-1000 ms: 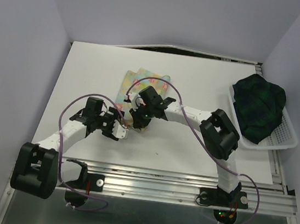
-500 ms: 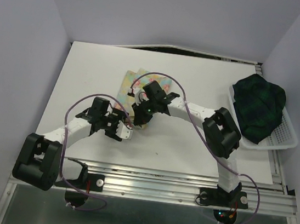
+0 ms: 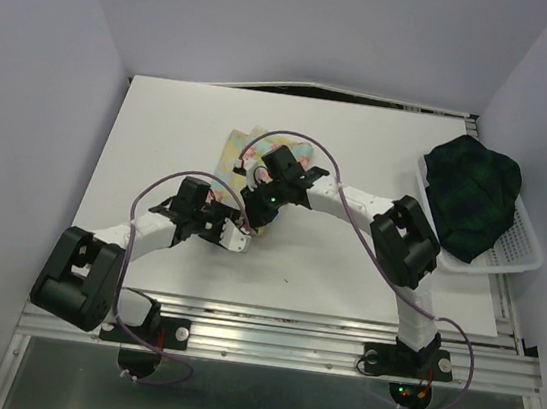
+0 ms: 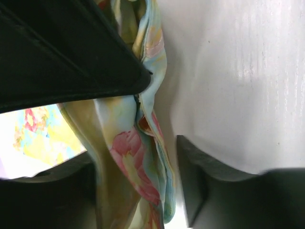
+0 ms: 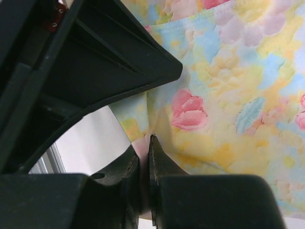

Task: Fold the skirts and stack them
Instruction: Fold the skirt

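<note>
**Both grippers at the floral skirt**

The floral skirt [image 3: 244,148] lies mid-tabletop [image 3: 162,129] toward the far edge, its near part hidden by the right arm. The right gripper [image 5: 144,157] pinches its hem. The left gripper [image 4: 138,191] straddles a hanging fold, jaws apart. The plaid skirt [image 3: 472,190] fills a white basket [image 3: 519,252] at the right edge.

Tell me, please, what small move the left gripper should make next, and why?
Probably close the left gripper: its jaws stand apart around a fold of the floral skirt, whose edge the right gripper pinches, so both arms could then lift it.
</note>
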### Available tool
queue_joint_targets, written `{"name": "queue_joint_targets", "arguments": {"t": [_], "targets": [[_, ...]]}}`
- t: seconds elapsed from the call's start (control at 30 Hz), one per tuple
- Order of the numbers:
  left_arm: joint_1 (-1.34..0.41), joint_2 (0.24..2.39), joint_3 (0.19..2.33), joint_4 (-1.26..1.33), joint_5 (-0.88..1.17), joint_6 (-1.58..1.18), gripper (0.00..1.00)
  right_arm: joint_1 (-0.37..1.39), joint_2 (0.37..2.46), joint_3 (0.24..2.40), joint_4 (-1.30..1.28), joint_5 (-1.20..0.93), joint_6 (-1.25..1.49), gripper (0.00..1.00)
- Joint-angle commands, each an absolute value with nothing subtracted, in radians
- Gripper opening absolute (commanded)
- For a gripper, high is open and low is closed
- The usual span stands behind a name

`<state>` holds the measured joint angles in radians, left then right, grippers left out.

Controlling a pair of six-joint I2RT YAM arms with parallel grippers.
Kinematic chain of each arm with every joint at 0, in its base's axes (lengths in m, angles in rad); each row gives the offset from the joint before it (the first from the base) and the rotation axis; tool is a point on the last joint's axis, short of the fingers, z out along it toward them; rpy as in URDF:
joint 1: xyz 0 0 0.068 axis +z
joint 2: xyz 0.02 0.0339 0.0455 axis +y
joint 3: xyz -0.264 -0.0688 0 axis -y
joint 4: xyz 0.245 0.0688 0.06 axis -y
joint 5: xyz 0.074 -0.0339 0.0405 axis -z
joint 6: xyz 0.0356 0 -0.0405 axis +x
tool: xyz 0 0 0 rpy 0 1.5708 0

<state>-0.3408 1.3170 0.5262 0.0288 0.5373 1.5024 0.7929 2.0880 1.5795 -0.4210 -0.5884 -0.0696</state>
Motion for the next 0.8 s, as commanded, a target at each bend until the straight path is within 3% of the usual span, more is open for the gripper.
{"name": "queue_joint_targets", "arguments": {"t": [0.0,0.03,0.07,0.1,0.2,0.33,0.4,0.5,0.77], "targets": [[-0.351,1.335,0.543,0.071,0.517,1.493,0.53,0.788,2.089,1.634,-0.428,-0.64,-0.058,0.18],[-0.351,1.335,0.545,0.071,0.52,1.491,0.46,0.788,2.092,1.634,-0.431,-0.647,-0.052,0.2],[-0.351,1.335,0.545,0.071,0.525,1.485,0.42,0.788,2.092,1.632,-0.433,-0.65,-0.049,0.23],[-0.351,1.33,0.548,0.069,0.528,1.479,0.38,0.788,2.092,1.632,-0.434,-0.655,-0.046,0.32],[-0.353,1.313,0.54,0.063,0.534,1.479,0.26,0.778,2.086,1.634,-0.433,-0.663,-0.031,0.39],[-0.353,1.289,0.537,0.011,0.552,1.483,0.07,0.74,2.077,1.652,-0.436,-0.658,-0.012,0.56],[-0.353,1.275,0.541,-0.029,0.552,1.485,0.0,0.701,2.062,1.669,-0.436,-0.644,-0.003,0.7],[-0.357,1.256,0.566,-0.086,0.548,1.48,0.0,0.652,2.04,1.695,-0.436,-0.64,0.027,0.79],[-0.367,1.212,0.687,-0.406,0.571,1.502,0.0,0.577,2.085,1.874,-0.46,-0.516,-0.052,0.8]]}}
